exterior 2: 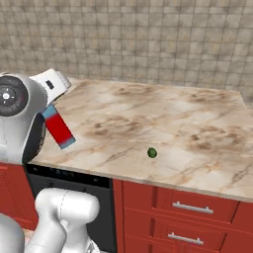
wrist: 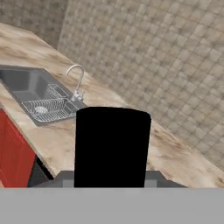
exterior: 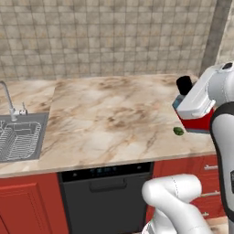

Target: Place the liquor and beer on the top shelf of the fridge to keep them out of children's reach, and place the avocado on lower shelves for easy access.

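Note:
My gripper (exterior 2: 49,106) is shut on the liquor (exterior 2: 60,129), a blue bottle with a red label, held tilted above the marble counter (exterior: 114,119). From the left base the liquor (exterior: 197,123) shows under the white hand, its black cap (exterior: 184,84) pointing up and back. In the hand view that black cap (wrist: 111,146) stands right in front of the camera and hides the fingertips. The avocado (exterior: 178,131), a small dark-green oval, lies on the counter close to its front edge, just below and beside the held bottle; it is also plain in the right base view, avocado (exterior 2: 152,152). The beer and the fridge are out of view.
A steel sink (exterior: 20,137) with a wire rack and a faucet (exterior: 9,100) lies at the counter's left end. Below the counter are a black dishwasher (exterior: 107,192) and red drawers (exterior 2: 188,207). A tiled wall (exterior 2: 148,39) backs the counter.

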Controlling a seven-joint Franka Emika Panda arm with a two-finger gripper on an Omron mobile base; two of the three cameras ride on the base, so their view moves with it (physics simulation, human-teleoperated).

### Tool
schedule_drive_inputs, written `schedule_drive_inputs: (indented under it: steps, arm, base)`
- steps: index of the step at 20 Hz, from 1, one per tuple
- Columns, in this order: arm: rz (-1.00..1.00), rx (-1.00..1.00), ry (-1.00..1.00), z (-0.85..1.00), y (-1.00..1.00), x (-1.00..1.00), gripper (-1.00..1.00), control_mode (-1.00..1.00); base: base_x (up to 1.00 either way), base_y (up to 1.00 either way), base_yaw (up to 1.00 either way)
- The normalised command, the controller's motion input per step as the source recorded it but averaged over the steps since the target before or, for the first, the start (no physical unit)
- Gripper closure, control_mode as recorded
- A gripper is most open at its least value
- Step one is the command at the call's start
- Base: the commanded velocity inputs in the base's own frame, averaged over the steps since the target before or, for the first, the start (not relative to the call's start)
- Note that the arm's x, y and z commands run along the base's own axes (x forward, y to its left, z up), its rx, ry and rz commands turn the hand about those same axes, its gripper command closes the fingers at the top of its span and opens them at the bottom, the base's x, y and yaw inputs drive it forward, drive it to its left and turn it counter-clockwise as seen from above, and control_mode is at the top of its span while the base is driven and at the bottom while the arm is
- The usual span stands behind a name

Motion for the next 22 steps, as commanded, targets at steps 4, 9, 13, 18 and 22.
schedule_drive_inputs:
  steps: [4, 9, 13, 18, 22]
  arm:
    - [0.0, 0.0, 0.0, 0.0, 0.0, 0.0, 1.0, 1.0]
    - [0.0, 0.0, 0.0, 0.0, 0.0, 0.0, 1.0, 1.0]
    - [0.0, 0.0, 0.0, 0.0, 0.0, 0.0, 1.0, 1.0]
    - [0.0, 0.0, 0.0, 0.0, 0.0, 0.0, 1.0, 1.0]
    - [0.0, 0.0, 0.0, 0.0, 0.0, 0.0, 1.0, 1.0]
  base:
    - [-0.97, -0.22, -0.23]
    - [-0.91, -0.52, -0.3]
    - [-0.29, -0.87, -0.46]
    - [0.01, -0.89, -0.59]
    - [0.33, -0.8, -0.58]
